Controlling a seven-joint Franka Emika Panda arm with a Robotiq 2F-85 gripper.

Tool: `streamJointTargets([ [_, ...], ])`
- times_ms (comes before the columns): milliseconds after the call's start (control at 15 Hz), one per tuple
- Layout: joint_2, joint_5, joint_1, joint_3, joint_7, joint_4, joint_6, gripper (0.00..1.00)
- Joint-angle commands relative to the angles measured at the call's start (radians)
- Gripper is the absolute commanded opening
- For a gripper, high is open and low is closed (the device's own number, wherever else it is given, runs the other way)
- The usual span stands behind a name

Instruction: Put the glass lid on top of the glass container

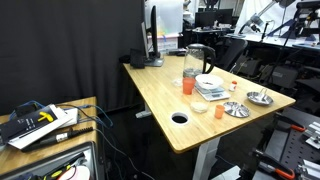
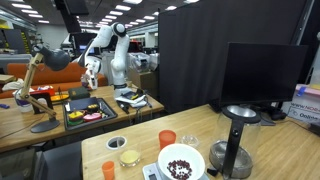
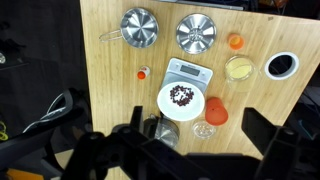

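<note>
The wrist view looks straight down on a wooden table [image 3: 110, 90]. A shallow round glass container [image 3: 239, 68] with something yellowish in it sits beside a table hole [image 3: 282, 65]; it also shows in both exterior views [image 1: 200, 105] [image 2: 130, 157]. A small clear round glass piece [image 3: 205, 130], possibly the lid, lies next to an orange cup [image 3: 217, 113]. My gripper [image 3: 196, 120] is open and empty, high above the table, with its fingers either side of that piece and the cup. I cannot make out the gripper in the exterior views.
A white bowl of dark beans [image 3: 181, 97] sits on a scale [image 3: 188, 70]. Two metal pans [image 3: 140, 27] [image 3: 196, 33], a small orange cap [image 3: 235, 41], a tiny orange item [image 3: 144, 72] and a glass pitcher [image 3: 165, 128] are also on the table.
</note>
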Motion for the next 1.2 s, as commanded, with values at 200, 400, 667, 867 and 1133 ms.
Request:
streamJointTargets([
  [200,0.112,-0.045,0.053,0.082,0.012,0.034,0.124,1.0],
  [400,0.153,-0.05,0.073,0.113,0.013,0.045,0.152,1.0],
  [667,0.151,-0.037,0.087,0.11,0.015,0.035,0.145,1.0],
  [867,0.151,-0.039,0.086,0.11,0.015,0.037,0.145,1.0],
  [1133,0.151,-0.039,0.086,0.11,0.015,0.037,0.145,1.0],
])
